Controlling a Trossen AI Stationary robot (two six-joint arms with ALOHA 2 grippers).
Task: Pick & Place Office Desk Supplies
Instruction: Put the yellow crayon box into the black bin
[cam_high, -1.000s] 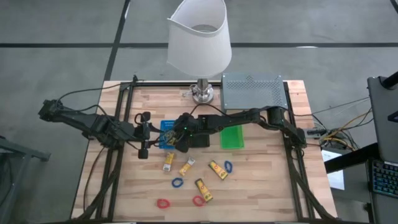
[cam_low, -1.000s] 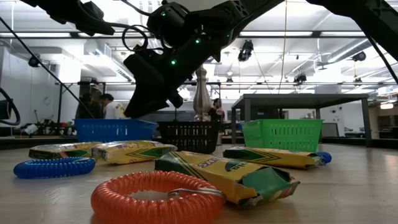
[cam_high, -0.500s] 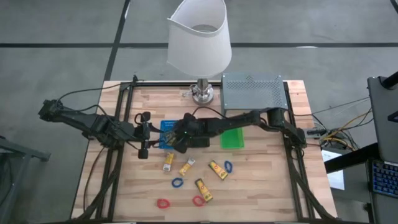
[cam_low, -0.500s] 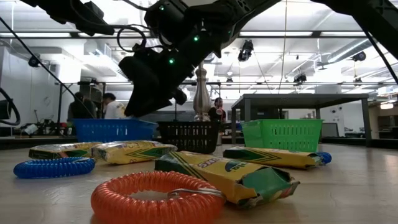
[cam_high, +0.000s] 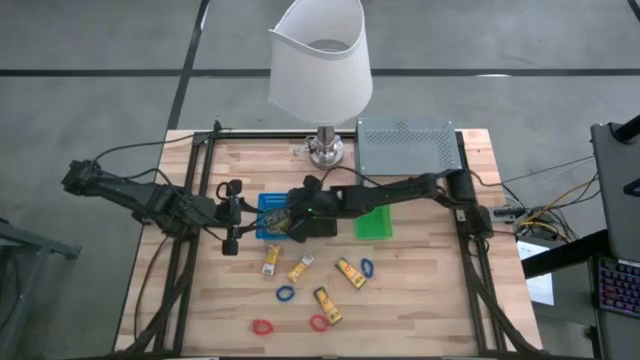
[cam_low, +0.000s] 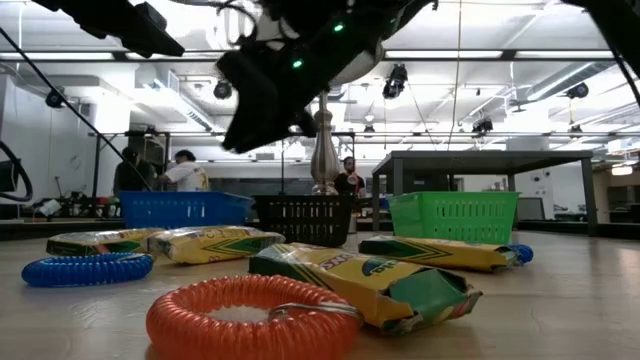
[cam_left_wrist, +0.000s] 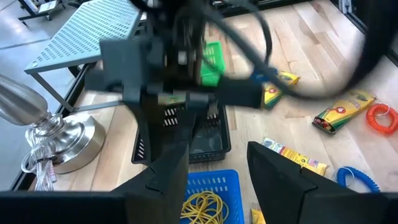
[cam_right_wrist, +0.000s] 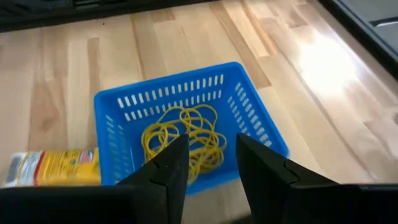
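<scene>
A tangle of thin yellow rubber bands (cam_right_wrist: 184, 136) lies in the slotted blue plastic tray (cam_right_wrist: 256, 129), centre of the high view. Flat yellow packets (cam_high: 349, 271) and coiled blue (cam_high: 285, 294) and red rings (cam_high: 262, 327) are scattered loose on the bare wood table (cam_high: 420, 300) lower down, with room around them. The right gripper (cam_right_wrist: 209, 163) hangs above the blue tray, fingers parted, holding nothing. The left gripper (cam_left_wrist: 214, 168) waits just left of it, also parted and empty, pointing toward the black tray (cam_left_wrist: 208, 138).
</scene>
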